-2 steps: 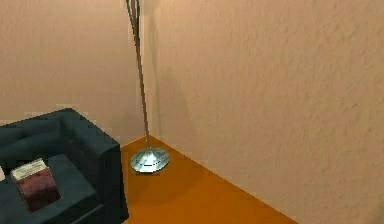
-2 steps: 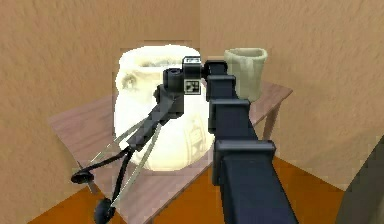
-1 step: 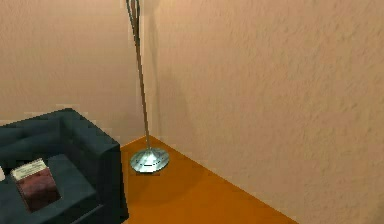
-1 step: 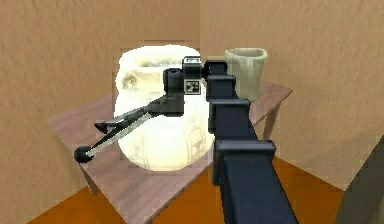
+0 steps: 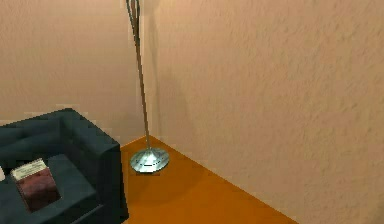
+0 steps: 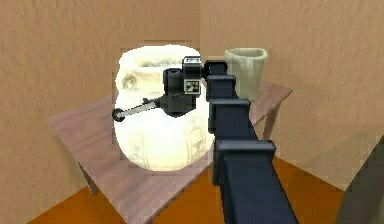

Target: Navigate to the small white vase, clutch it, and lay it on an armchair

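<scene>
White vase [image 6: 150, 140] stands on the table [image 6: 80, 125], behind the jaws.

Tabletop: a cream-white bulbous vase [image 6: 150, 135] is crowding the middle of the brown wooden table [image 6: 78, 128]; a pale tapered cup [image 6: 246, 68] is blocking the far corner.
Seat: a dark red box [image 5: 38, 184] is occupying the dark blue cushioned armchair [image 5: 88, 142].
</scene>
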### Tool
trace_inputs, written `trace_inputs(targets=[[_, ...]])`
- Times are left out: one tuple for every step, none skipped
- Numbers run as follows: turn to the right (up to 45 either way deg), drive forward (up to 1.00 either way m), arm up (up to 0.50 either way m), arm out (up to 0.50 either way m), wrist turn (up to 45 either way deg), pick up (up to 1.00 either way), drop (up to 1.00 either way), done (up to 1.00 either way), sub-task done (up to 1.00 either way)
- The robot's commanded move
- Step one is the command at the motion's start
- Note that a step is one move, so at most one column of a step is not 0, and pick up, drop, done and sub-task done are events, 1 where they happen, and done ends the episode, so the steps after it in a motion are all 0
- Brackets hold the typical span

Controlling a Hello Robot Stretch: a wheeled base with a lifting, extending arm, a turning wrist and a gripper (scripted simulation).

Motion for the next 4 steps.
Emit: trace_inputs(targets=[[0.0,0.00,0.00,0.00,27.0,0.00,0.00,0.00,0.00],[0.0,0.00,-0.26,0.00,0.0,0.00,0.00,0.00,0.00],[0.0,0.00,0.00,0.00,0.0,1.00,0.00,0.00,0.00],[0.0,0.00,0.10,0.00,0.0,0.00,0.00,0.00,0.00]])
